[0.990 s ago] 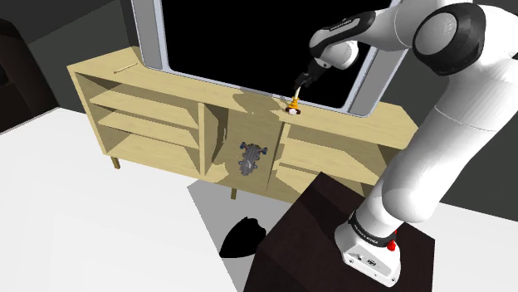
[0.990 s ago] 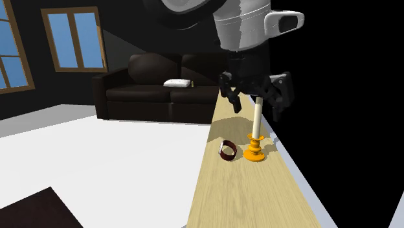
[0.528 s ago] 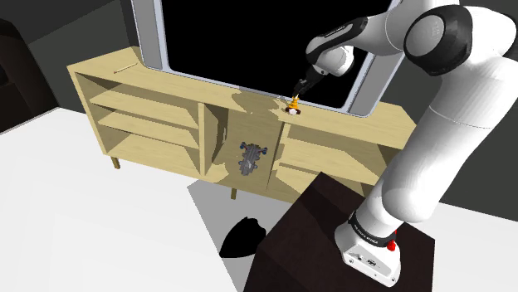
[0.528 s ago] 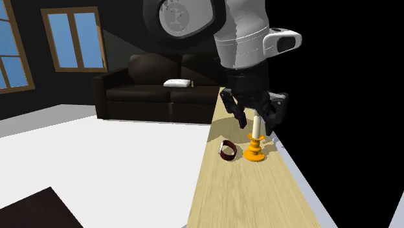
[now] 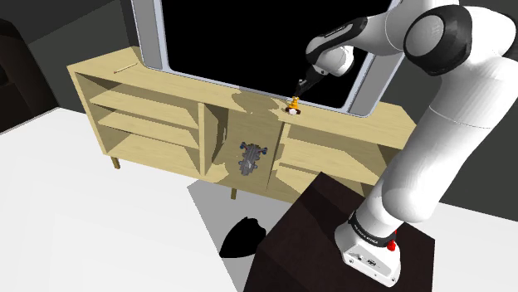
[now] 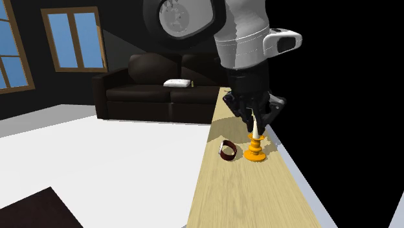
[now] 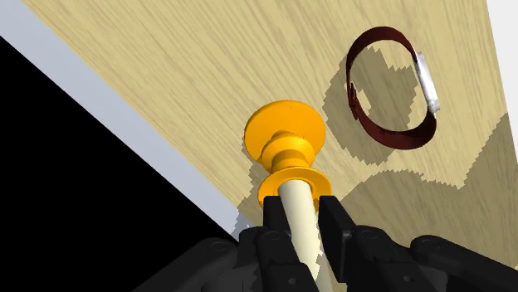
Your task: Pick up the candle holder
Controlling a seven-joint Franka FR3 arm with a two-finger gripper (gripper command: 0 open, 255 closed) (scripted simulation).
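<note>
You have a dark red strap (image 7: 397,137) with a white clasp (image 7: 425,79) lying on the wooden sideboard (image 6: 246,194). In the second exterior view, a dark sofa (image 6: 155,87) with a white cushion (image 6: 176,83) stands toward its ten o'clock.

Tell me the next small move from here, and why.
Probably a short, straight lift. The end effector is shut on the cream candle just above the orange candle holder, whose base rests on the wooden top. Rising vertically should keep it clear of the dark red strap beside it.
</note>
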